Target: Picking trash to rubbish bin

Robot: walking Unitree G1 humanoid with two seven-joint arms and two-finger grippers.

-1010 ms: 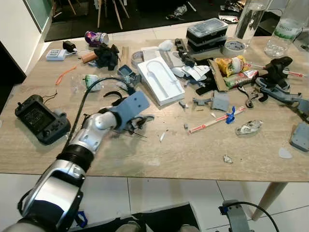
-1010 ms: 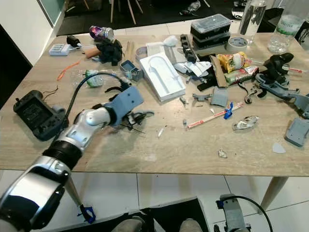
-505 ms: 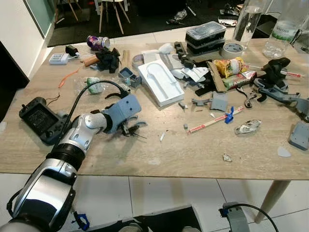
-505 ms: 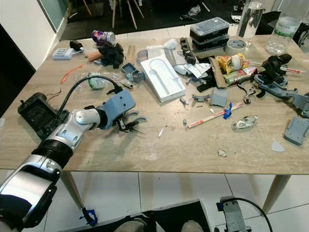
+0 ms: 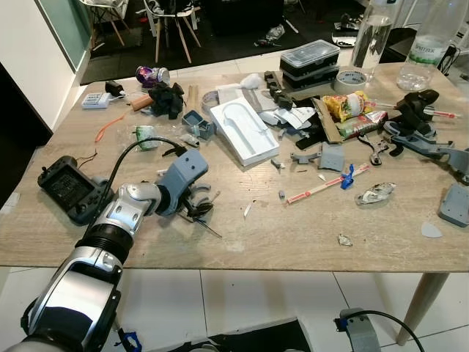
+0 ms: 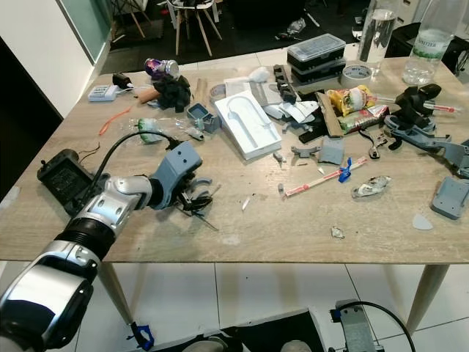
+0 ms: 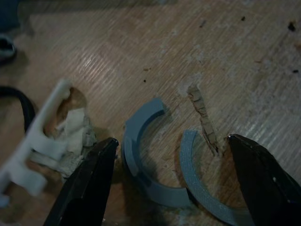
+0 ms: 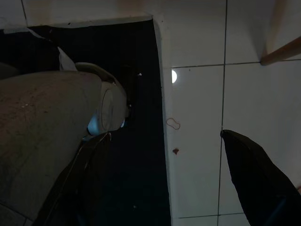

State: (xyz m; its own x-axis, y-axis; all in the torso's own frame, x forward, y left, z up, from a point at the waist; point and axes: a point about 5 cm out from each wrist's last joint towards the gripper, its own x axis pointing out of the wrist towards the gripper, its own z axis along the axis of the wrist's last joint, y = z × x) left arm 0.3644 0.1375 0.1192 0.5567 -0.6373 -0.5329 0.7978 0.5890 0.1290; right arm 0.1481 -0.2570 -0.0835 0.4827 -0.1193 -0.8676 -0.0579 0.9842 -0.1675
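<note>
Two black fingers of my left gripper (image 7: 169, 183) stand wide apart, tips down on the wooden table (image 5: 293, 235), holding nothing. Between them in my wrist view lie two curved grey-blue plastic pieces (image 7: 141, 160), one nested beside the other, with a thin scrap of brown card (image 7: 203, 117) just past them. Beside one finger sits a crumpled bit of white paper (image 7: 75, 132) against a white plastic strip (image 7: 33, 150).

From my head, the left gripper (image 5: 196, 207) rests near the table's front-left part, my silver forearm reaching up and inward from the lower left, a black cable looping over the wrist. My right gripper (image 8: 164, 188) hangs below the table with fingers apart, over white floor tiles (image 8: 244, 94).

Just left of my forearm sits a black controller (image 5: 69, 192). Farther on, a white moulded tray (image 5: 245, 132) lies mid-table; to the right, a red-and-white stick (image 5: 322, 187) and a crumpled wrapper (image 5: 375, 194). Snack packets (image 5: 352, 106), black boxes (image 5: 310, 59), a tape roll (image 5: 351, 77) and a crushed can (image 5: 150, 75) sit toward the far edge. Beyond are chairs (image 5: 168, 18) on dark floor.
</note>
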